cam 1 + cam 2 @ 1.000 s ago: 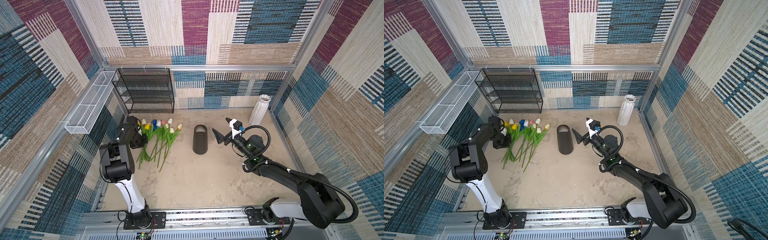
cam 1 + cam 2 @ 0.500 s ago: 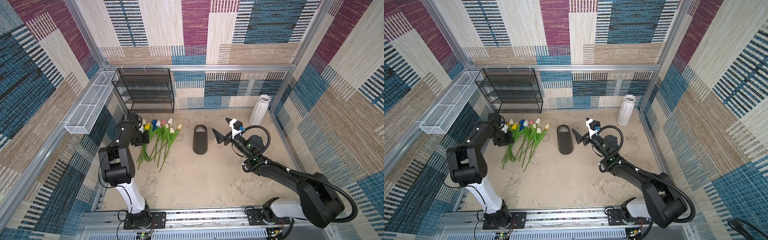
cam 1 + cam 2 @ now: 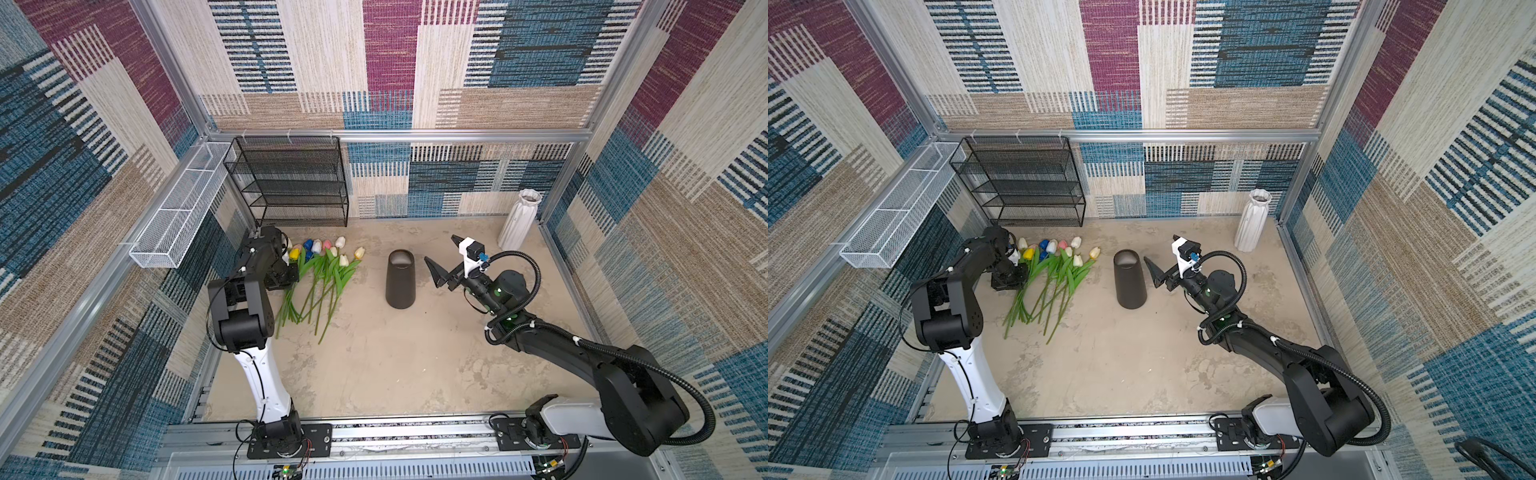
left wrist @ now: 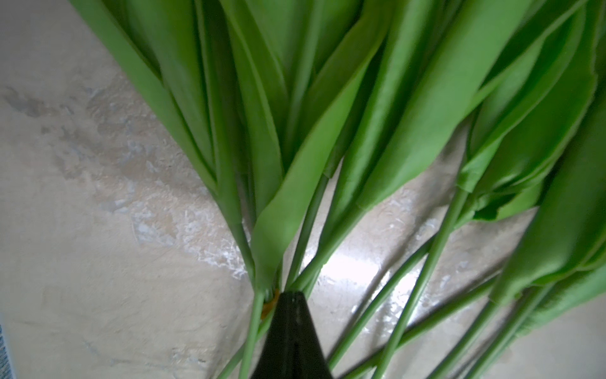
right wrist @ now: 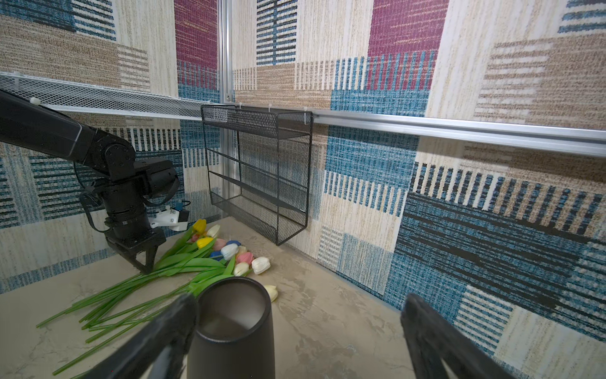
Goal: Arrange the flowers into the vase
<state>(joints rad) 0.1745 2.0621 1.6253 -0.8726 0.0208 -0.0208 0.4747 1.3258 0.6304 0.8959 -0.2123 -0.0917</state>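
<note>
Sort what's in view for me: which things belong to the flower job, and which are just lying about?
Job: flowers, lying loose; dark vase, likely the target; left gripper, shut at the stems; right gripper, open beside that vase.
Lying about: white ribbed vase in the corner; black wire rack; white mesh basket.

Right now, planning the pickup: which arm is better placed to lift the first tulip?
Left. The left gripper sits shut, tip down at the stems of the flowers; whether it pinches one is unclear. The right gripper hangs open beside the dark vase, away from them.
</note>
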